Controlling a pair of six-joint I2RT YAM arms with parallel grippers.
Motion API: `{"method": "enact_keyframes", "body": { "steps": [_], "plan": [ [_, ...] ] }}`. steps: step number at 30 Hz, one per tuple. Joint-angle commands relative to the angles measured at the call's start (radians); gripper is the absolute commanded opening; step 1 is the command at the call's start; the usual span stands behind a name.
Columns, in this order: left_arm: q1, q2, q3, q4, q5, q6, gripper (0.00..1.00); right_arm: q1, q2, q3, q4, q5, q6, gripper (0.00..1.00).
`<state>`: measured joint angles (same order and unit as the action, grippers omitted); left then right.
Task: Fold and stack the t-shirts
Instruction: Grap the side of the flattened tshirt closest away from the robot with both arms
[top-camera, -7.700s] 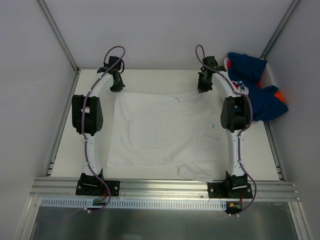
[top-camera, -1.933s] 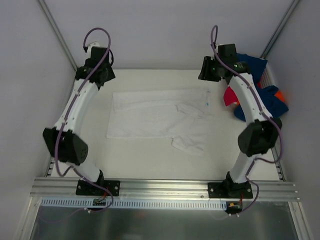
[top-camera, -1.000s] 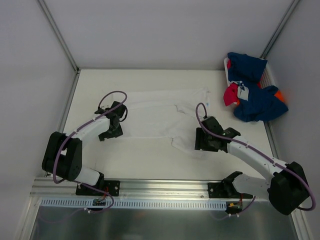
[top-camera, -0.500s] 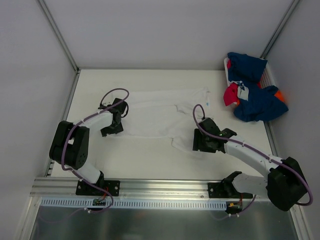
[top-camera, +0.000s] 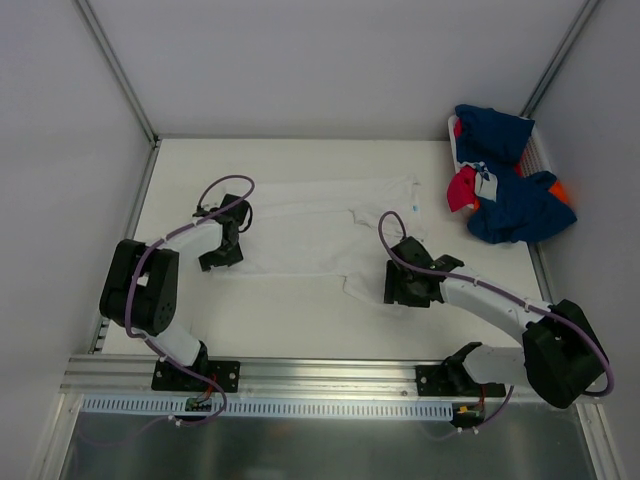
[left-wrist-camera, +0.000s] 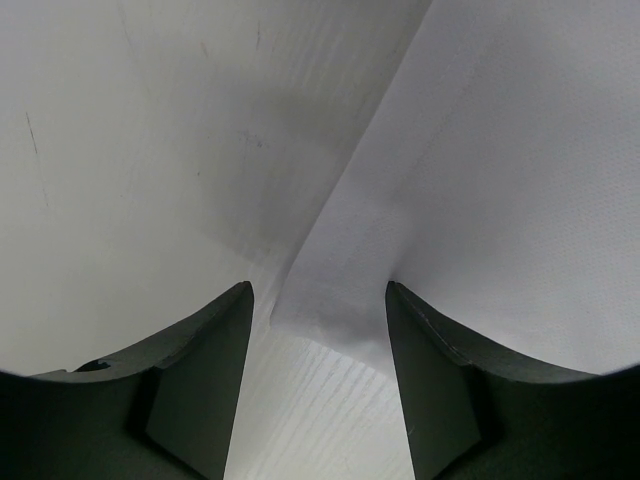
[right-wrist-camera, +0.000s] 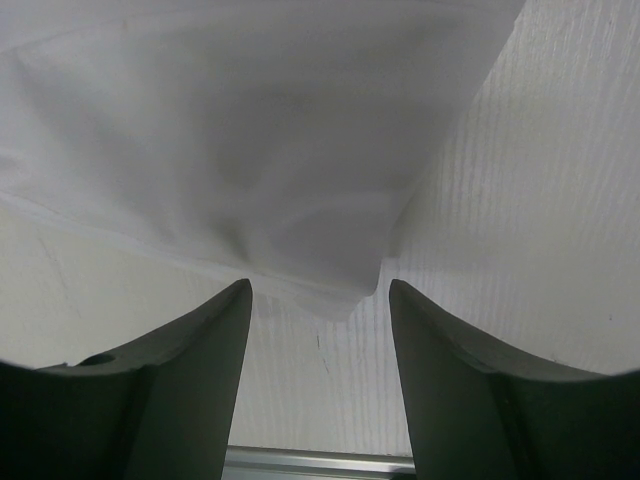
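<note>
Left wrist view: the left gripper (left-wrist-camera: 318, 300) is hanging low over the table (top-camera: 300, 325) with its jaws standing apart, bracketing the near left corner of the white t-shirt (left-wrist-camera: 480, 200) without pinching it.
Right wrist view: the right gripper (right-wrist-camera: 320, 295) is gaping in the same way, straddling a drooping tip of cloth on the shirt's near right edge; nothing is being gripped.
Why there: both arms appear to be lining up on the two ends of the near hem, so that one matched pinch is lifting the edge evenly for the next fold.
Shirt: it is lying as a wide flat band across the middle of the table, a sleeve flap poking toward the arms and the small blue neck label (top-camera: 415, 209) showing at its far right end.
Waiting pile: navy shirts (top-camera: 510, 205), a pinkish-red one (top-camera: 461, 188) and a scrap of orange (top-camera: 563, 188) are sitting heaped in the far right corner, well apart from the white one.
Progress: judging by the layout, folding is only getting under way and no stack is forming yet.
Risk: one layer is likely slipping free if either pinch is landing shallow.
</note>
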<state>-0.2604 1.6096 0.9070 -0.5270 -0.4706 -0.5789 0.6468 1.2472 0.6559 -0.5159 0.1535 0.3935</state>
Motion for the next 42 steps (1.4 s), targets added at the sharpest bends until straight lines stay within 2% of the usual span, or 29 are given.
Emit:
{"method": "enact_keyframes", "body": {
  "steps": [1, 9, 13, 14, 16, 17, 18, 21, 25, 28, 33, 34, 42],
  "plan": [
    [0.006, 0.029, 0.016, -0.002, 0.043, 0.021, 0.56, 0.010, -0.002, 0.008, 0.005, 0.024, 0.031, 0.61],
    [0.010, 0.058, 0.030, -0.004, 0.073, 0.028, 0.52, 0.024, -0.022, -0.042, 0.020, 0.031, 0.067, 0.61],
    [0.012, 0.067, 0.032, -0.004, 0.089, 0.025, 0.44, 0.027, -0.014, -0.062, 0.040, 0.029, 0.076, 0.58],
    [0.012, 0.069, 0.035, -0.005, 0.093, 0.027, 0.38, 0.028, -0.006, -0.065, 0.045, 0.027, 0.076, 0.56],
    [0.013, 0.075, 0.041, -0.008, 0.105, 0.031, 0.31, 0.030, 0.003, -0.067, 0.054, 0.021, 0.076, 0.46],
    [0.015, 0.078, 0.046, -0.011, 0.110, 0.031, 0.25, 0.031, 0.008, -0.070, 0.056, 0.021, 0.076, 0.38],
    [0.013, 0.081, 0.047, -0.017, 0.124, 0.031, 0.24, 0.033, 0.015, -0.070, 0.065, 0.018, 0.077, 0.36],
    [0.013, 0.072, 0.050, -0.037, 0.145, 0.028, 0.23, 0.034, 0.035, -0.070, 0.082, 0.011, 0.076, 0.37],
    [0.013, 0.017, 0.033, -0.059, 0.135, 0.025, 0.25, 0.037, 0.061, -0.067, 0.103, 0.003, 0.079, 0.39],
    [0.013, -0.036, 0.021, -0.085, 0.100, 0.031, 0.35, 0.040, 0.086, -0.058, 0.122, -0.009, 0.076, 0.38],
    [0.015, -0.099, -0.003, -0.108, 0.078, 0.004, 0.40, 0.053, 0.118, -0.041, 0.142, -0.029, 0.073, 0.38],
    [0.015, -0.103, -0.008, -0.110, 0.073, -0.001, 0.44, 0.054, 0.123, -0.033, 0.142, -0.031, 0.073, 0.38],
    [0.013, -0.145, -0.048, -0.120, 0.073, -0.036, 0.46, 0.068, 0.144, -0.016, 0.145, -0.034, 0.068, 0.38]
  ]
}}
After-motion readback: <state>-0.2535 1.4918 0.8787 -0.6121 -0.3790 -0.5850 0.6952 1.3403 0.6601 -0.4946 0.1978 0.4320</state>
